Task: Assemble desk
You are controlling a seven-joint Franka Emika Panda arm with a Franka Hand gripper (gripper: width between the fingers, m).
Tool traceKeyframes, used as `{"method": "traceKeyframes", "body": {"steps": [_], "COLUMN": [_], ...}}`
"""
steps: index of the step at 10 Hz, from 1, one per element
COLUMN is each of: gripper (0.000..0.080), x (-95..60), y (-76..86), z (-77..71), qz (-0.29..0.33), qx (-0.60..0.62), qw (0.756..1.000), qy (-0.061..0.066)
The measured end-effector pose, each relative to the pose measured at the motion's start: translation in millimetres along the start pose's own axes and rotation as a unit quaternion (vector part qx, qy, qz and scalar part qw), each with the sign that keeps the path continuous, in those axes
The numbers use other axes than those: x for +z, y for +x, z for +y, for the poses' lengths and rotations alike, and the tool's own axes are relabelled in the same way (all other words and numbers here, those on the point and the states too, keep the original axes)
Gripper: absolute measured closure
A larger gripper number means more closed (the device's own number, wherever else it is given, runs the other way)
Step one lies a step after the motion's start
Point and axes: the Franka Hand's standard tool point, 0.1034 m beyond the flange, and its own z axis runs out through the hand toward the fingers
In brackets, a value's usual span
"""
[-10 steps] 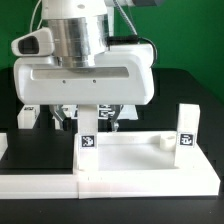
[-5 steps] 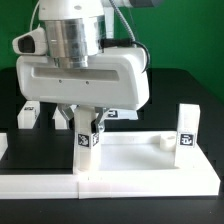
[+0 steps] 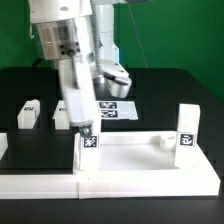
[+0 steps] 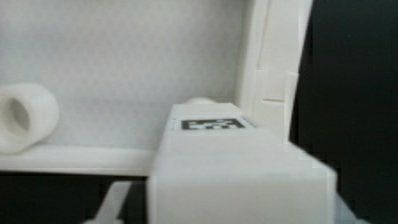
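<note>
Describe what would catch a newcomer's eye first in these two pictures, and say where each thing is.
The big silver-and-white robot arm leans in from the exterior view's upper left, its gripper closed on a white tagged corner leg standing upright at the left end of the desk top. A second leg stands upright at the right end. In the wrist view, the corner leg fills the foreground.

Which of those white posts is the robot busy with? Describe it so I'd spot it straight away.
Find the big white desk top nearest the camera on the black table. Two tagged posts stand upright on it; yours is the leg toward the exterior view's left. Unlike the other upright leg, it has the gripper clamped on its top.
</note>
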Motion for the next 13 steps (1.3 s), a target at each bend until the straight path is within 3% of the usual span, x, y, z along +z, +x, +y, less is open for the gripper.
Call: {"method": "traceKeyframes", "body": {"steps": [3,4,5,6,7,11,13], "gripper": [0.0506,0.0343,0.0222,0.0222,0.0165,0.0151,0.0151], "x": [0.1,0.2,0.4,1.2,2.2,2.2,-1.7], "y": [-0.4,-1.1,-2.9,-3.2,-3.9,-3.8,-11.6], "z": [0.0,-0.4,-2.6,-2.2,-1.1,-1.2,-2.9], "qz": [0.001,0.002,0.006,0.005,0.005,0.006,0.025], "qx": [0.025,0.013,-0.097,-0.199,-0.242,-0.352,-0.575], "qw": [1.000,1.000,0.995,0.980,0.970,0.936,0.817], "qy": [0.000,0.000,0.006,0.006,0.004,0.003,-0.016]}}
